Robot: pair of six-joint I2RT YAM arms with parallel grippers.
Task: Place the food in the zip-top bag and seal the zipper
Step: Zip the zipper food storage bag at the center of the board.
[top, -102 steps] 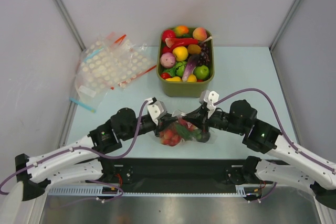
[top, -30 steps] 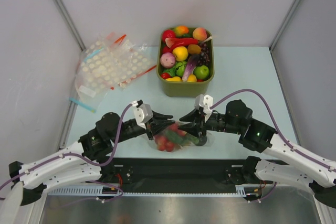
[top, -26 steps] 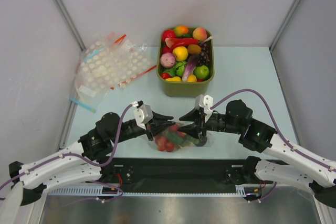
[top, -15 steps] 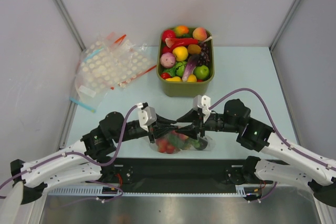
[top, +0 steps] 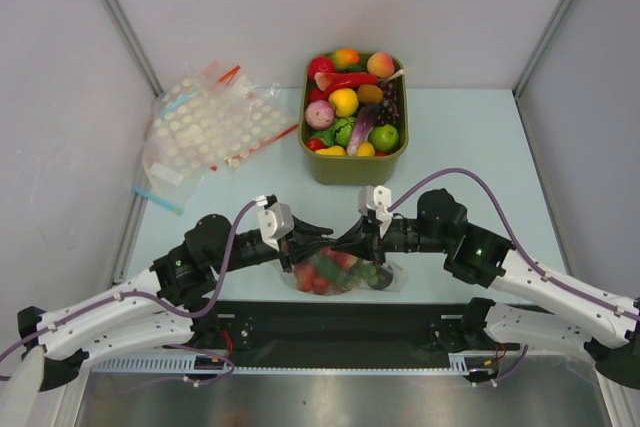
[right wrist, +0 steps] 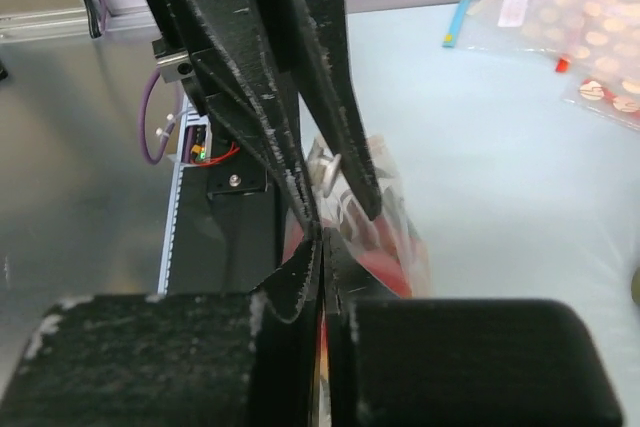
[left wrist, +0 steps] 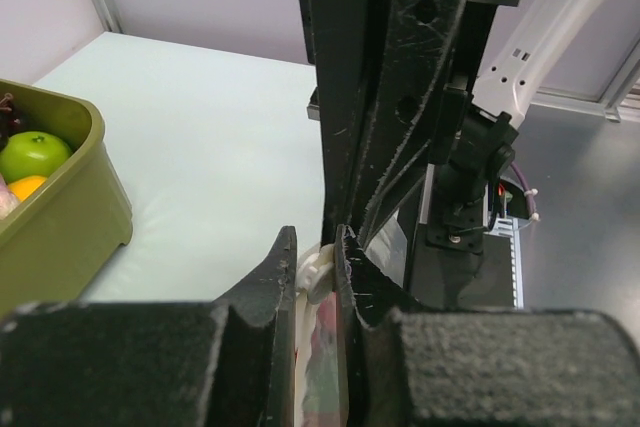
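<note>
The right gripper (top: 343, 244) has slid left and clamped tight on the zipper (left wrist: 314, 273), meeting the left gripper (top: 322, 238), nearly closed on that same strip, above the zip-top bag (top: 392, 275) of food (top: 318, 277) at the table's (top: 450, 147) near edge.

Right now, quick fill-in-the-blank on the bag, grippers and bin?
1. The zip-top bag lies at the ___ edge of the table (near/far).
2. The right gripper is ___ on the bag's mouth (open/shut).
3. The heap of dotted bags lies to the ___ of the olive bin (left/right).
Missing: near; shut; left.
</note>
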